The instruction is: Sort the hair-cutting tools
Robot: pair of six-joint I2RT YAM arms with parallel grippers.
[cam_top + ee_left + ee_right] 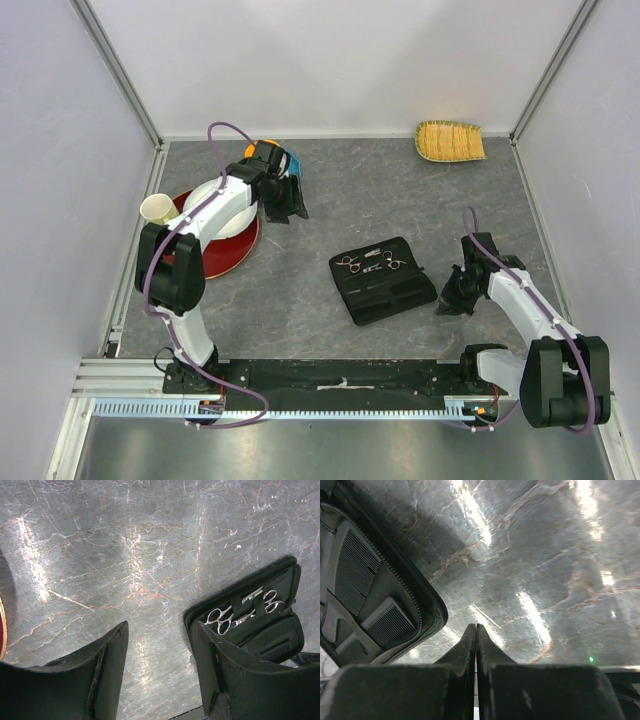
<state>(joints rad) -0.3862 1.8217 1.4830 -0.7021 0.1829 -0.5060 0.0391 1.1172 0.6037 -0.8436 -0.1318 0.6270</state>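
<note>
Here the left pincer (160, 630) gapes, the right pincer (476, 630) pressed together beside the case (431, 609).

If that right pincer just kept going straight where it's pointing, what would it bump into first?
Most likely the bare grey marbled tabletop. The shut right pincer aims at it, and the open black zip case lies just off to the side, though depth is unclear.

Open tabletop (300, 275) between the plates (236, 254) and cup (156, 208) on the left and the zip case (392, 296); right gripper (475, 628) crowds its right edge.
</note>
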